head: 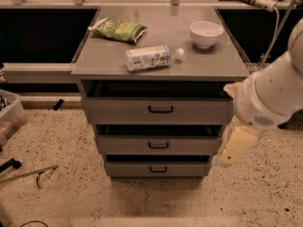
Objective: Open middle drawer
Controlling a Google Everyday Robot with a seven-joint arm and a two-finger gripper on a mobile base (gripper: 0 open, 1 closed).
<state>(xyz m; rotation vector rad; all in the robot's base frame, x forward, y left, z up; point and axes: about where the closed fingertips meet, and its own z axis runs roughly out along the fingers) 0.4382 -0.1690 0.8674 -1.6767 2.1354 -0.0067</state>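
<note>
The grey metal cabinet point(90, 65) has three drawers. The middle drawer point(123, 145) is the second one down, with a flat grey front and a small black loop handle point(158, 145). It looks pushed in. The upper drawer point(118, 110) and the lowest drawer point(128, 169) sit above and below it. My gripper point(233, 148) is the cream-coloured end of the white arm point(270, 96). It hangs at the cabinet's right side, level with the middle and lowest drawers, to the right of the handle and apart from it.
On the cabinet top lie a green snack bag point(118, 30), a bottle on its side point(149, 57) and a white bowl point(206, 33). A plastic bin point(9, 117) and tools point(28, 173) are on the speckled floor at left. Dark shelving runs behind.
</note>
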